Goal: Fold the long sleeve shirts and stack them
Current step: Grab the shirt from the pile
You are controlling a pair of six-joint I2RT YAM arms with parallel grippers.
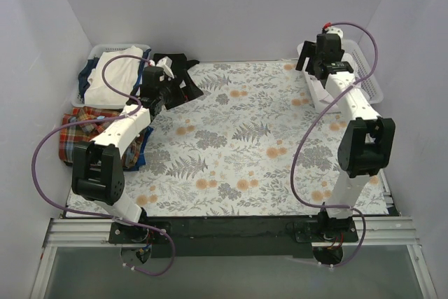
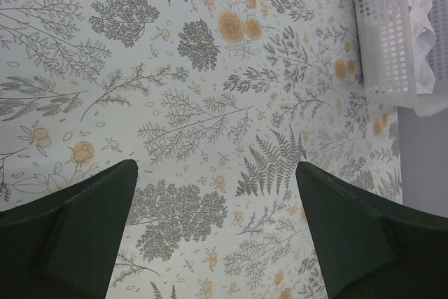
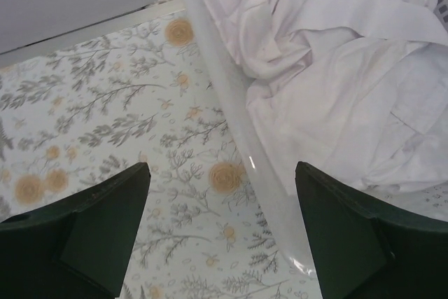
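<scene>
The white shirt [image 3: 336, 68] lies crumpled in a white basket [image 3: 238, 124] at the table's back right. My right gripper [image 3: 221, 166] is open and empty, hovering over that basket's rim, with one finger over the shirt and the other over the tablecloth; it also shows in the top view [image 1: 311, 68]. The plaid shirt [image 1: 77, 127] lies bunched at the table's left edge beside my left arm. My left gripper [image 1: 166, 80] is open and empty next to the small black garment [image 1: 183, 75]; the left wrist view [image 2: 217, 166] shows only floral cloth between its fingers.
A second white basket [image 1: 98, 50] at the back left holds white and blue clothes. The right basket shows in the top view [image 1: 367, 78] and the left wrist view [image 2: 381, 33]. A floral tablecloth [image 1: 238, 145] covers the table. White walls enclose three sides.
</scene>
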